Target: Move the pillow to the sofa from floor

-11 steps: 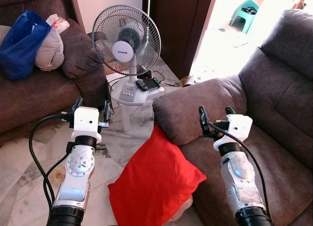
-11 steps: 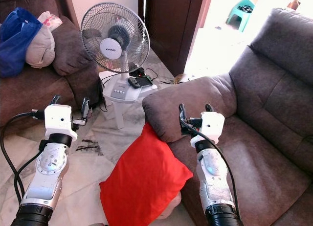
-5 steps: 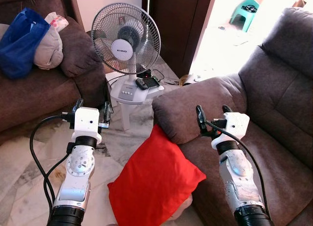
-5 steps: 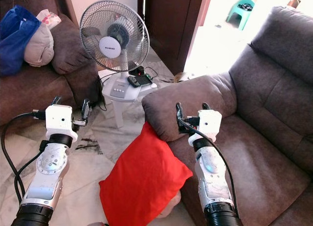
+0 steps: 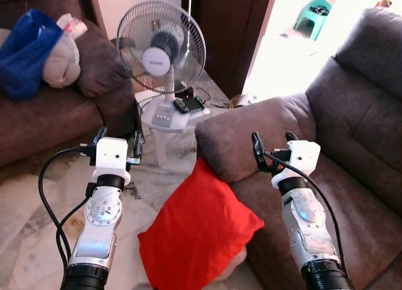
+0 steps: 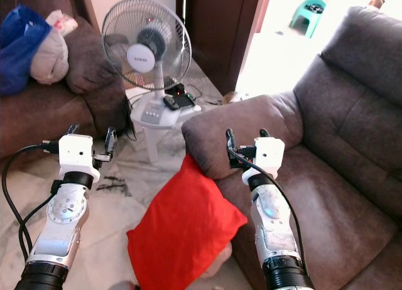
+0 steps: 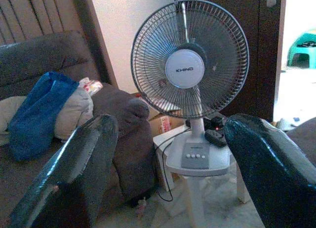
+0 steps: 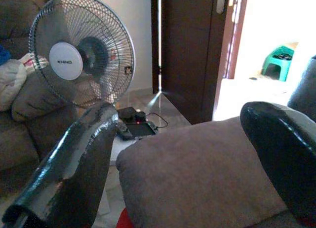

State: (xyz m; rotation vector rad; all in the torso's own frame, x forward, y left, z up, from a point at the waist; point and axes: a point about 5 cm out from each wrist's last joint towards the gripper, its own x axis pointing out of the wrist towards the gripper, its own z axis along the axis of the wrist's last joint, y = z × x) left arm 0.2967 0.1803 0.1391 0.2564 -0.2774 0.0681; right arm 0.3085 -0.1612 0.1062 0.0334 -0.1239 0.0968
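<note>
Above the sofa (image 5: 352,145) armrest, the right tool (image 5: 274,147) is raised with its fingers spread wide and nothing between them, and the left tool (image 5: 117,142) hovers likewise wide and empty over the marble floor (image 5: 25,221). Between the two arms the pillow (image 5: 198,230), plain bright red and plump, leans on the floor against the sofa's front, its lower corner cut off by the frame edge. Beyond stands a fan (image 7: 190,65) on a small white surface (image 7: 197,164), its hub reading "KHIND".
</note>
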